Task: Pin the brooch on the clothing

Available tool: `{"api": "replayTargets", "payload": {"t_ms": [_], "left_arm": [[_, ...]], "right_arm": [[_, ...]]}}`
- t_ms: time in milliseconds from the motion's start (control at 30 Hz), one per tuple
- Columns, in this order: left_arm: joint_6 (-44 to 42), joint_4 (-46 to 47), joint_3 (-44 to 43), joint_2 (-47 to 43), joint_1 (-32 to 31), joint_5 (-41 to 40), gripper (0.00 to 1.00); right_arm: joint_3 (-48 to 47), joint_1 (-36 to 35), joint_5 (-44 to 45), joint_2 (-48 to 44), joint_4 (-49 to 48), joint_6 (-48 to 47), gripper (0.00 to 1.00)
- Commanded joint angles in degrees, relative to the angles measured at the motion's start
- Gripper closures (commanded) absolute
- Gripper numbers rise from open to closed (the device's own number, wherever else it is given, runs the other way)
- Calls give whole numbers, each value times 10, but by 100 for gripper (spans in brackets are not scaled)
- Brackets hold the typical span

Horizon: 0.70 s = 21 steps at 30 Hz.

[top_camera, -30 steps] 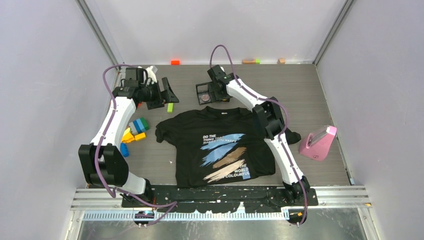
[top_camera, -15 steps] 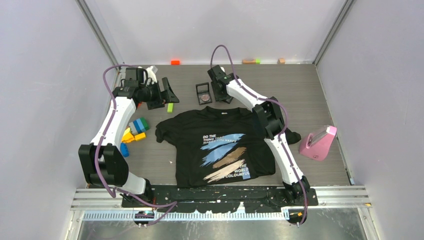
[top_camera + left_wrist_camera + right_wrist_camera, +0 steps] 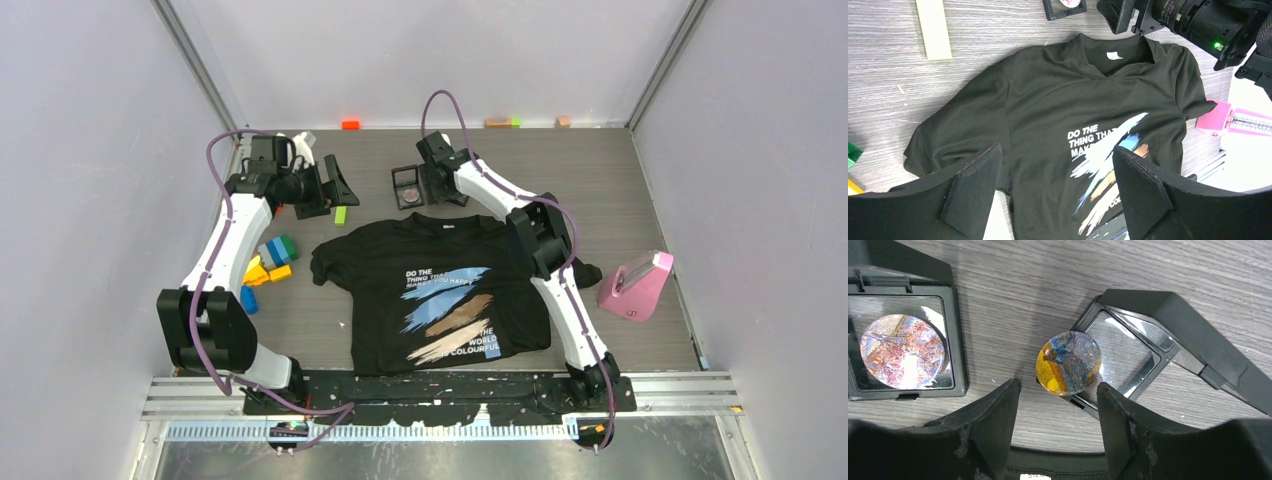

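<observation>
Amber-and-blue brooch (image 3: 1068,363) lies at the far side of the table, the right gripper (image 3: 1058,405) poised over it.
Black T-shirt (image 3: 440,290) is spread flat mid-table, near the arm bases with its collar close to the brooch. The brooch rests partly on the rim of an open black case (image 3: 1133,357); a 2nd case (image 3: 957,340) to its left holds a reddish disc (image 3: 902,351). The right gripper's 2 fingers (image 3: 993,425) are spread wide and hold nothing, with the brooch in line between them. The left gripper (image 3: 1057,165), also spread and empty, hangs at the far left, looking down on the shirt. The step in hand looks like picking up the brooch: descend straight, centre the disc, pinch its rim rather than its face, and avoid catching the case's frame or lid.
</observation>
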<state>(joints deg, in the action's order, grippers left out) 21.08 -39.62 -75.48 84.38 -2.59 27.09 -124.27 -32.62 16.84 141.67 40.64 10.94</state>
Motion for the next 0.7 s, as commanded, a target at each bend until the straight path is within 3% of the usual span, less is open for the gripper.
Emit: {"api": "replayTargets", "payload": {"t_ms": [0,400,667], "left_arm": [[7,21,3,-6,3,16,16],[8,23,4,-8,3,23,16],[9,23,5,-6,2,25,16]], "right_arm": [[-24,-2,30,-24,-26,-20,36],[-53,-8,59,8,-50,-60,37],[-71,-10,39,33,-44,-69,45]]}}
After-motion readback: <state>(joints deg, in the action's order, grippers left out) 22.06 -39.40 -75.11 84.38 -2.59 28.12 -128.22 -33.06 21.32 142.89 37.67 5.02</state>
